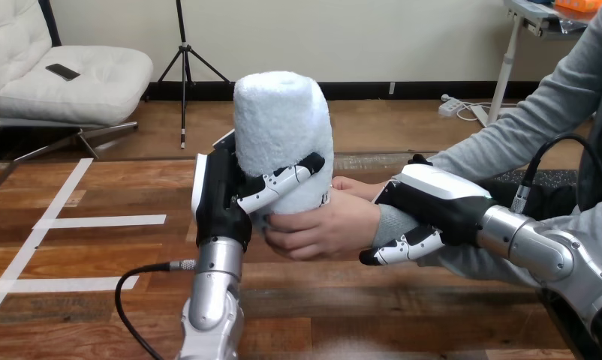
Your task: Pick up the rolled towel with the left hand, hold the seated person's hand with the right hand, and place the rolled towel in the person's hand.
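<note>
Left hand (221, 196) clasps rolled towel (283, 127), person's hand (324, 225) touching, right hand (433, 199) round wrist (386, 225)

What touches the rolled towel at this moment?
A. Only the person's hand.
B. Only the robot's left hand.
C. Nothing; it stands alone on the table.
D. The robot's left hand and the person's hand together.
D: the left hand curls its fingers round the upright rolled towel, while the person's hand grips its lower end.
</note>
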Controlling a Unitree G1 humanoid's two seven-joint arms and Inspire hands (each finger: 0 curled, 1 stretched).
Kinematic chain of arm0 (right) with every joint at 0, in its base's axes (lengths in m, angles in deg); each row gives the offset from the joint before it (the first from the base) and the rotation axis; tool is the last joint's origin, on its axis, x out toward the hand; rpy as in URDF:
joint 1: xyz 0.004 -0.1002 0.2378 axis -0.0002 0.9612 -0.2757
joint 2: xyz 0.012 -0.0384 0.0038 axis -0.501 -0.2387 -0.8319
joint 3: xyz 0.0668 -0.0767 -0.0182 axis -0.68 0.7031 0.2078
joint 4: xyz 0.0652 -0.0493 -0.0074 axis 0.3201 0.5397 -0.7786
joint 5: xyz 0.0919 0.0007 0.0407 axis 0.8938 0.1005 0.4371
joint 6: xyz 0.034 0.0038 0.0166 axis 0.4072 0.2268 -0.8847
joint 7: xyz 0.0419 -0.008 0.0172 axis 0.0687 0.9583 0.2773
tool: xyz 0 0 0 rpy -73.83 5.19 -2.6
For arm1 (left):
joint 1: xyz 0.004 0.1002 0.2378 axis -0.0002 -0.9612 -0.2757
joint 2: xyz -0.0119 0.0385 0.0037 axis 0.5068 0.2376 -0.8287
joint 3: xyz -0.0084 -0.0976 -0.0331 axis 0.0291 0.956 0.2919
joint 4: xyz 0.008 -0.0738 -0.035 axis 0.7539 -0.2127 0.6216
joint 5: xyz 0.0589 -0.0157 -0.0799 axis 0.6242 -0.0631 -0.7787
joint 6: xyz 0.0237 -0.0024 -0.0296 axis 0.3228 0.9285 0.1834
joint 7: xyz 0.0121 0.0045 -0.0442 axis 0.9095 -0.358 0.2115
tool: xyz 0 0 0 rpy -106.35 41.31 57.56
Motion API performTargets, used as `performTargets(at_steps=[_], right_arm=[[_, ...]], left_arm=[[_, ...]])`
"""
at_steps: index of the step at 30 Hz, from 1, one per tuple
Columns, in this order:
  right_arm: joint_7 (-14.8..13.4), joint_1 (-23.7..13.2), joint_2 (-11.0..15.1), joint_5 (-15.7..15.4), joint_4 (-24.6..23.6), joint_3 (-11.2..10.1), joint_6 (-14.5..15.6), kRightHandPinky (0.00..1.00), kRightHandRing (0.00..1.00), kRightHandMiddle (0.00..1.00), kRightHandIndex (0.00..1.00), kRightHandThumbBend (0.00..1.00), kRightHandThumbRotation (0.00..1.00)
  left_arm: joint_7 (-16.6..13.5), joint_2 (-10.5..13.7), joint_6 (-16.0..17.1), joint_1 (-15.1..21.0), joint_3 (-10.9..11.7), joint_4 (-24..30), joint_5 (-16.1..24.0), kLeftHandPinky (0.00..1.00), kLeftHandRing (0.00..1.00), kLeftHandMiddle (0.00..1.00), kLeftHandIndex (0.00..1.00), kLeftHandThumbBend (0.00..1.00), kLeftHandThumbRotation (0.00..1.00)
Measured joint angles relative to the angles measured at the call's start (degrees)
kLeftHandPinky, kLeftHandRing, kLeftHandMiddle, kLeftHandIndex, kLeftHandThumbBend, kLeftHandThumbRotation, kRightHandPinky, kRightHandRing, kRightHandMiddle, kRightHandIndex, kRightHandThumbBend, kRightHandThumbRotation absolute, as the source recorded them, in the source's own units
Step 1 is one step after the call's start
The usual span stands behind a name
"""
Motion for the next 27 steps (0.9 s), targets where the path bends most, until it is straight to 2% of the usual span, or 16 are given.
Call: performTargets(at_steps=[1, 3, 9, 18, 27], right_arm=[[0.00, 0.00, 0.00, 0.00, 0.00, 0.00, 0.00, 0.18, 0.21, 0.26, 0.27, 0.63, 0.41], [-0.01, 0.00, 0.00, 0.00, 0.00, 0.00, 0.00, 0.18, 0.21, 0.26, 0.27, 0.64, 0.41], [-0.01, 0.00, 0.00, 0.05, 0.00, 0.00, 0.00, 0.18, 0.21, 0.26, 0.27, 0.65, 0.41], [-0.35, -0.01, -0.01, 0.12, -0.01, -0.02, 0.00, 0.18, 0.21, 0.26, 0.27, 0.66, 0.42], [-0.35, 0.00, -0.02, 0.13, -0.01, -0.01, 0.01, 0.18, 0.21, 0.27, 0.28, 0.68, 0.44]], left_arm=[[0.56, 0.14, -0.52, 0.00, 0.00, 0.26, -0.11, 0.67, 0.73, 0.75, 0.78, 0.96, 0.69], [1.64, 0.42, -1.50, -0.02, 0.00, 0.88, -0.19, 0.72, 0.78, 0.78, 0.82, 0.97, 0.73], [4.14, 1.30, -4.84, -0.15, -0.62, 3.55, 0.20, 0.90, 0.91, 0.87, 0.90, 1.00, 0.79], [3.16, 1.75, -7.83, -1.63, -2.20, 9.12, 2.54, 0.98, 0.95, 0.90, 0.91, 1.00, 0.81], [2.01, 1.93, -9.52, -5.25, -3.61, 15.78, 3.61, 1.00, 0.96, 0.91, 0.91, 0.99, 0.83]])
